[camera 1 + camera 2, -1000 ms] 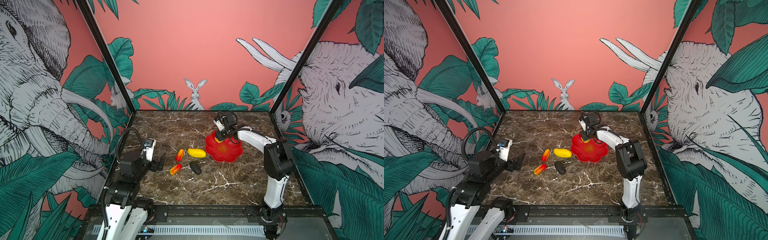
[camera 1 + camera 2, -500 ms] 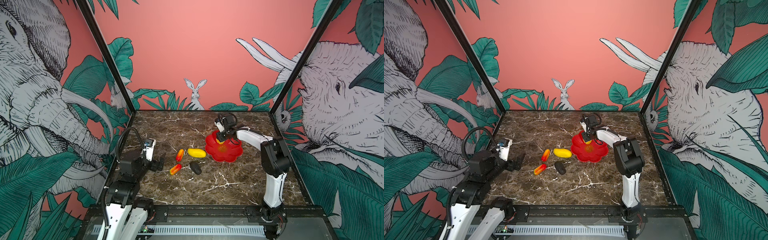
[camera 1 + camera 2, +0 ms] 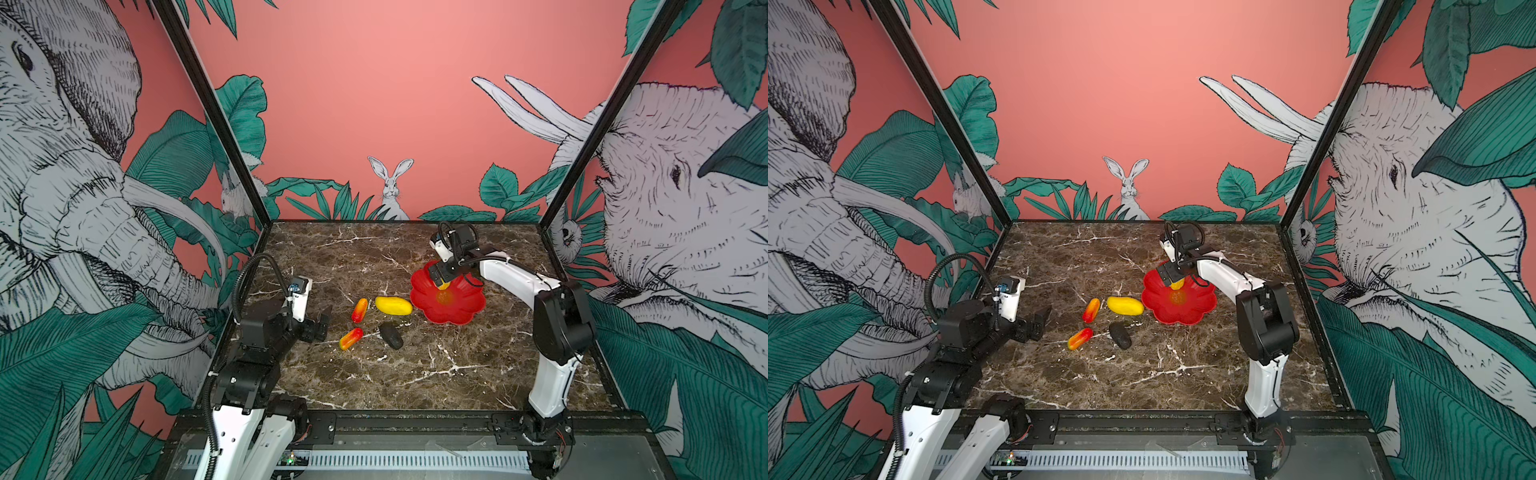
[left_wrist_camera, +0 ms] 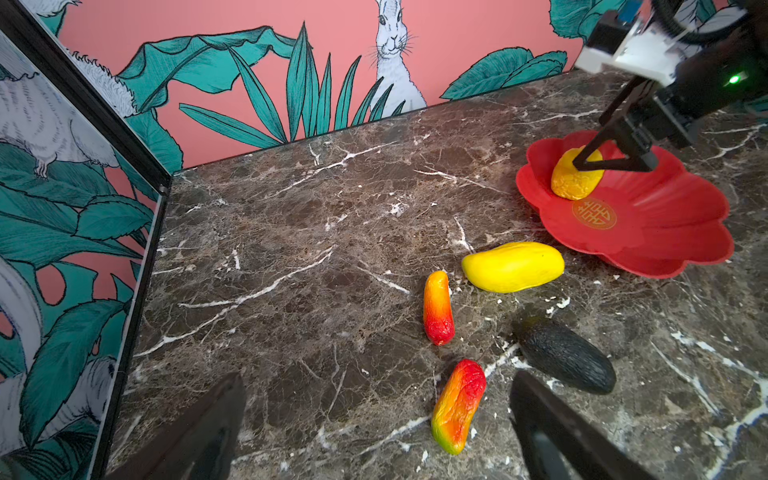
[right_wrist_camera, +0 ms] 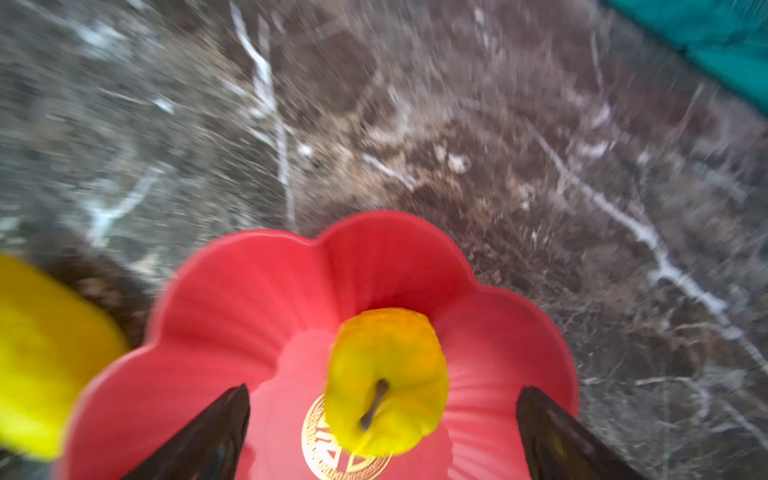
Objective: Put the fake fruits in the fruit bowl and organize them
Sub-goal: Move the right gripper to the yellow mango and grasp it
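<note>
The red flower-shaped fruit bowl (image 3: 461, 311) (image 4: 665, 232) stands right of centre on the marble. A round yellow fruit (image 3: 444, 285) (image 5: 386, 374) rests inside it by the gold emblem. My right gripper (image 3: 441, 279) (image 5: 383, 390) hangs just over that fruit, open, with both fingers clear of it. Left of the bowl lie a longer yellow oval (image 3: 393, 305) (image 4: 513, 266), two red-orange oblongs (image 3: 360, 309) (image 3: 350, 338) and a black oval (image 3: 391, 336) (image 4: 565, 359). My left gripper (image 3: 324, 324) (image 4: 378, 378) sits low and open, the nearer oblong (image 4: 458, 405) just ahead of its fingers.
Black frame posts and painted walls enclose the marble table (image 3: 374, 249) on three sides. The front edge meets a black rail (image 3: 395, 424) that carries both arm bases.
My right gripper has opened and let go of the round yellow fruit, which now lies in the bowl. The left arm has not moved.
</note>
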`<state>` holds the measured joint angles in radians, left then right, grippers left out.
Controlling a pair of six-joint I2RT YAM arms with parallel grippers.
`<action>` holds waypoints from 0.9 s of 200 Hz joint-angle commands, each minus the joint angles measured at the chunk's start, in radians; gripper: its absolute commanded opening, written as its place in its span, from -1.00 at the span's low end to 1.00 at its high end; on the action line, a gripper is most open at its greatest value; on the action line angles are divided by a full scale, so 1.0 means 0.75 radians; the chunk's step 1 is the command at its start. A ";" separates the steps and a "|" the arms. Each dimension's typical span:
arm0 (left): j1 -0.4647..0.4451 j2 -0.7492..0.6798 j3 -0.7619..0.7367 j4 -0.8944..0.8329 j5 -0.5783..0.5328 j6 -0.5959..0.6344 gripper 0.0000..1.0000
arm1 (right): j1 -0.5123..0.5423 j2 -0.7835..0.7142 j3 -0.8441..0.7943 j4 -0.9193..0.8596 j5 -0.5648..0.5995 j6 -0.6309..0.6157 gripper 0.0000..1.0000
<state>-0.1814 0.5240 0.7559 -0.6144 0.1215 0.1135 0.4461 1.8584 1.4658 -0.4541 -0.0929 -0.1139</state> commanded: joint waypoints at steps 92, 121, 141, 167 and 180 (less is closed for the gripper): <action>0.009 -0.001 0.010 0.032 0.052 -0.001 0.99 | 0.420 0.137 0.221 -0.223 -0.211 -0.199 0.99; 0.009 -0.012 0.009 0.031 0.051 -0.002 0.99 | 0.421 0.238 0.238 -0.182 -0.230 -0.176 0.94; 0.009 -0.019 0.007 0.030 0.049 -0.002 0.99 | 0.420 0.308 0.275 -0.190 -0.225 -0.169 0.88; 0.009 -0.021 0.007 0.030 0.049 -0.002 0.99 | 0.420 0.351 0.288 -0.181 -0.220 -0.160 0.83; 0.008 -0.018 0.008 0.033 0.050 -0.002 0.99 | 0.420 0.364 0.287 -0.168 -0.227 -0.152 0.81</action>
<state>-0.1814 0.5159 0.7559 -0.6025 0.1467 0.1131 0.7639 2.1139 1.6684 -0.5884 -0.2474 -0.2359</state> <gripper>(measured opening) 0.996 0.912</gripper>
